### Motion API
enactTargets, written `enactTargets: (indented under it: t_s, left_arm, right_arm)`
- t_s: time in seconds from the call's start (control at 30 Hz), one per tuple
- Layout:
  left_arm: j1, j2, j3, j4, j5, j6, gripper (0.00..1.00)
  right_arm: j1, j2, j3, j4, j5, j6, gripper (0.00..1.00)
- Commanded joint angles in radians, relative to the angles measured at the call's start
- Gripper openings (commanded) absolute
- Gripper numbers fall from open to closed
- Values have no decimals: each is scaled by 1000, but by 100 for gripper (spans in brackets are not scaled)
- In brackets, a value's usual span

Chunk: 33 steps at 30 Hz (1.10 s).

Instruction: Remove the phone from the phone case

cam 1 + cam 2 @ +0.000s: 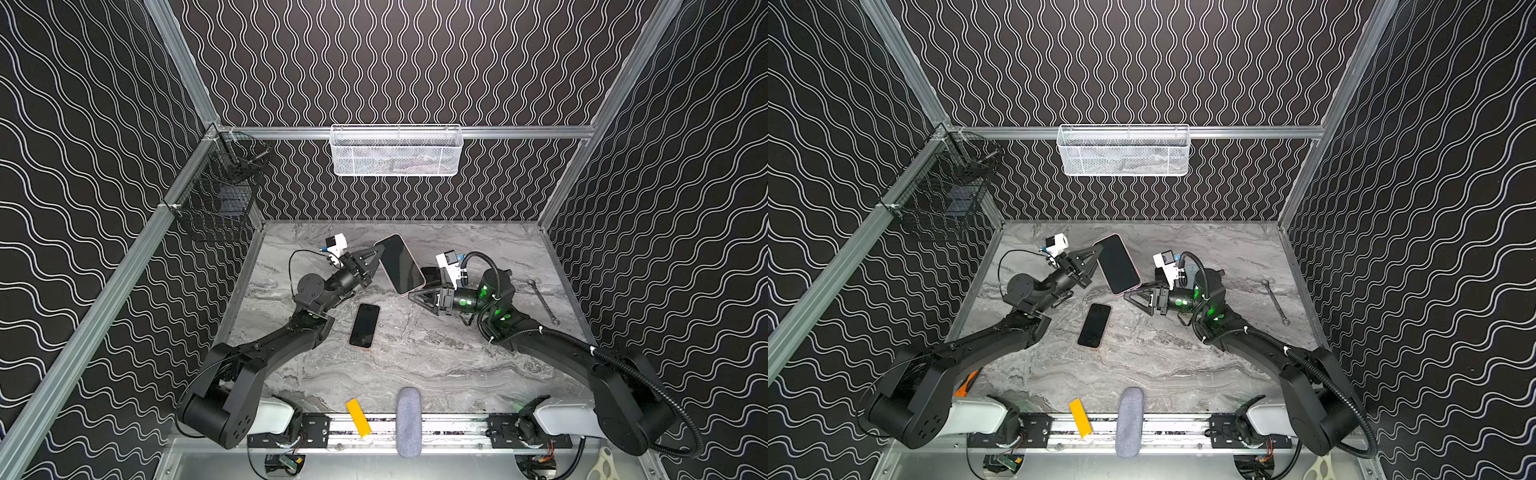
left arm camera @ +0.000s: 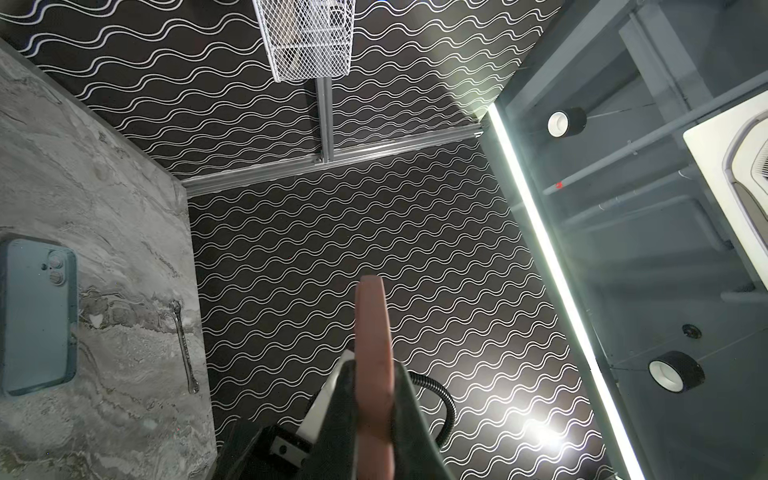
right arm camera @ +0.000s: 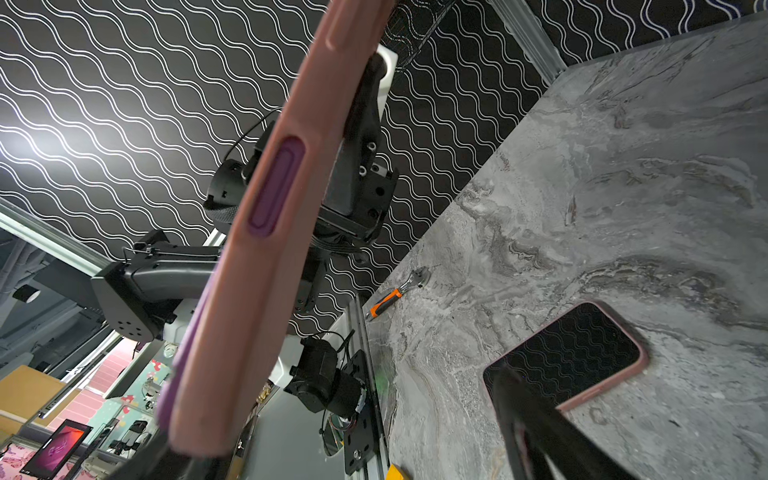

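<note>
A phone with a dark screen sits in a pink phone case and is held tilted above the marble table. My left gripper is shut on the case's upper left edge. My right gripper stands wide open at the case's lower corner. In the right wrist view the case's side runs past one finger, and the other finger is well apart from it.
A second pink-edged phone lies screen up on the table between the arms. A blue phone lies face down near a steel wrench. An orange-handled wrench, yellow block and grey roll lie along the front. Baskets hang on the walls.
</note>
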Motion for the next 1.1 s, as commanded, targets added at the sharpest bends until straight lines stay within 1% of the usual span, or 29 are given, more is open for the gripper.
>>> enactTargets:
  t_s: [0.0,0.07,0.23,0.33,0.4,0.5,0.63,0.73,0.83,0.9,1.07]
  left_arm:
    - [-11,-12,4,77,18,-26,0]
    - [-15,-19,5,77,17,-25,0]
    - [-22,-27,4,77,22,-20,0]
    - [-24,-28,1,77,21,-9,0]
    - [-26,-22,1,77,22,-1,0]
    - [-29,-9,2,77,17,21,0]
    - [-28,26,20,72,22,46,0]
    - [-29,54,34,68,23,53,0]
    - [-29,67,39,56,20,66,0]
    - [-28,73,34,53,12,75,0]
    - [-28,94,21,46,-8,92,0]
  right_arm:
    - [-12,10,-13,93,22,58,96]
    - [-24,18,-24,138,21,94,98]
    - [-49,19,-46,192,37,141,98]
    - [-49,1,-34,155,51,125,98]
    - [-48,-27,-27,100,79,88,99]
    - [-48,-61,-30,106,75,80,98]
    - [-48,-74,-24,110,37,93,82]
    - [-49,-65,-38,166,8,140,67]
    - [-49,-61,-54,203,-4,169,54]
    - [-48,-54,-71,260,-6,205,45]
    - [-49,-38,-90,339,-6,289,30]
